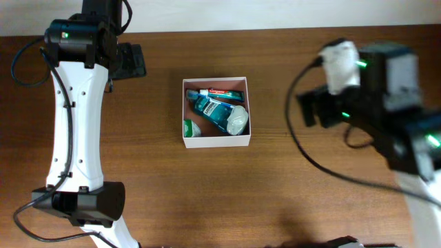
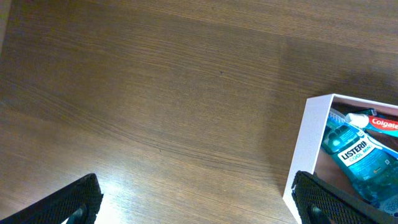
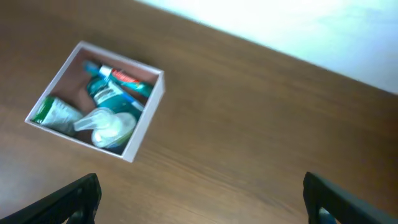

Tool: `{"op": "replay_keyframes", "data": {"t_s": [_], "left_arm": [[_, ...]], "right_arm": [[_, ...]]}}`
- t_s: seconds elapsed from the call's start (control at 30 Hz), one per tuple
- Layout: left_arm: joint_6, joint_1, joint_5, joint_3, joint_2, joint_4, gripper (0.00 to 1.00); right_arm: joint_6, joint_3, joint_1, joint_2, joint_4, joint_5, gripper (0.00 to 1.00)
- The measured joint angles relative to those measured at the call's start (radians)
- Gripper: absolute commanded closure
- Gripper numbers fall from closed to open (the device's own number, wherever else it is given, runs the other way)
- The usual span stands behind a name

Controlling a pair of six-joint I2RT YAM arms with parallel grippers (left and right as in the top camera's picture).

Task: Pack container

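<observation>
The container (image 1: 216, 142) is a square white box with a pinkish-brown inside, in the middle of the table. It holds a blue Listerine bottle (image 1: 212, 110), a Colgate toothpaste tube (image 1: 222, 91), a green-and-white tube (image 1: 189, 127) and a white item (image 1: 238, 120). It also shows in the left wrist view (image 2: 309, 144) and the right wrist view (image 3: 140, 129). My left gripper (image 2: 199, 205) is open and empty, over bare table left of the box. My right gripper (image 3: 202, 199) is open and empty, off to the right of the box.
The wooden table (image 1: 317, 193) spreads around the box. A white wall edge (image 3: 298, 25) runs along the far side. Black cables (image 1: 310, 155) hang from the right arm over the table.
</observation>
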Motion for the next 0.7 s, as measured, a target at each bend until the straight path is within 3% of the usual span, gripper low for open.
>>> {"op": "replay_keyframes", "data": {"t_s": [0.4, 0.53, 0.7], "left_arm": [[0.0, 0.0, 0.0, 0.0, 0.0, 0.0, 0.0], [0.0, 0.0, -0.001, 0.0, 0.0, 0.0, 0.0], [0.0, 0.0, 0.0, 0.0, 0.0, 0.0, 0.0]], "right_arm": [[0.003, -0.039, -0.145, -0.416, 0.0, 0.007, 0.01], [0.003, -0.23, -0.173, -0.509, 0.087, 0.007, 0.01], [0.003, -0.616, -0.201, -0.647, 0.312, -0.011, 0.01]]}}
